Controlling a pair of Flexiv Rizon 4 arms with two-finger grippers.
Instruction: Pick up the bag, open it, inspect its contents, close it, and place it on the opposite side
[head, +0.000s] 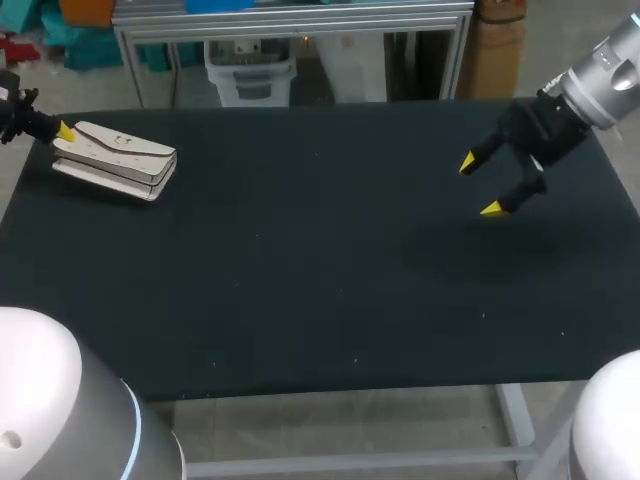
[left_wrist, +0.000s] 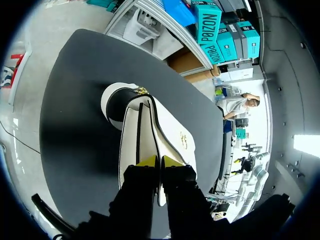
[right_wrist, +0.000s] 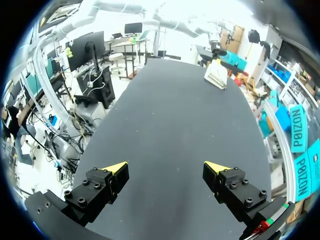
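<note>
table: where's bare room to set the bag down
The table is bare from the bag at far left, across the middle and near edge, to beneath the right end effector. Crowded only where the left end effector holds the bag.

- bag (head: 118, 160): cream white, black edging, small gold clasp;
- table (head: 300, 290): plain matte black;
- left gripper (left_wrist: 159, 161), right gripper (right_wrist: 166, 167): black, tipped bright yellow

Silver-grey arms (head: 612, 72) carry black, screw-studded fingers (right_wrist: 95, 192) ending in bright yellow tips (right_wrist: 116, 167).
</note>
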